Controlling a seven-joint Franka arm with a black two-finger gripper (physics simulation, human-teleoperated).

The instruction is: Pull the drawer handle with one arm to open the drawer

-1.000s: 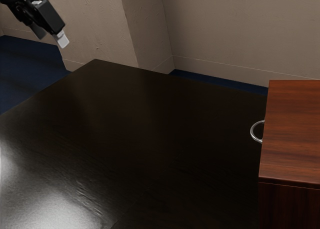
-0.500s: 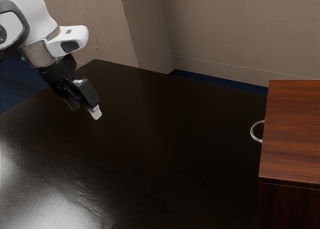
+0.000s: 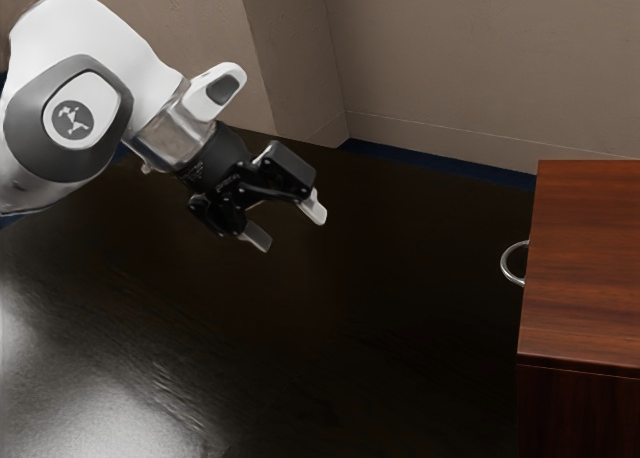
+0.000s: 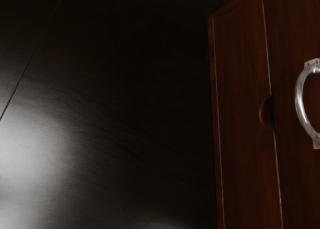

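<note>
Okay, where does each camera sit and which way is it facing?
Exterior view: beside the arm, raised, looking down across the dark table toward the wooden cabinet at the exterior view's right; shows the white arm and open gripper.
Wrist view: mounted at the gripper, facing the cabinet's front and its metal handle.
Shared: table, cabinet, handle.

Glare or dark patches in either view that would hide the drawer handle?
Exterior view: broad glare on the table at lower left, well away from the handle, which reads bright against the dark top. Wrist view: a soft glare patch on the table, the cabinet front dim, the handle's metal plainly visible.
</note>
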